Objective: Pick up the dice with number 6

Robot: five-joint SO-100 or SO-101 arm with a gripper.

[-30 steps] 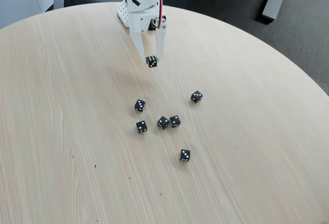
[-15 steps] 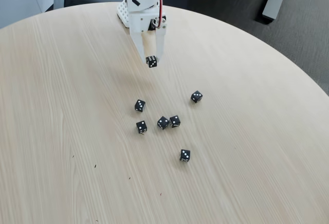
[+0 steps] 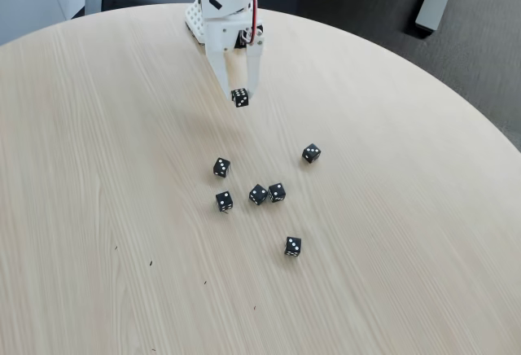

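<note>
Jaws of the white gripper (image 3: pixel 240 97) pinch the dice with number 6 (image 3: pixel 240 98) between their tips, near the far edge of the round wooden surface (image 3: pixel 391 233). Six other black dice (image 3: pixel 258 195) lie scattered nearer the surface's middle, well apart from the held one.

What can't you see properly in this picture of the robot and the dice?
- Fixed view: the die sits between the tips of the gripper; its pips are too small to count, and the fingers cover its sides.
- The six dice on the table, like the nearest one, hide their undersides and far faces.
- The arm's upper part is cut off by the top edge.
</note>
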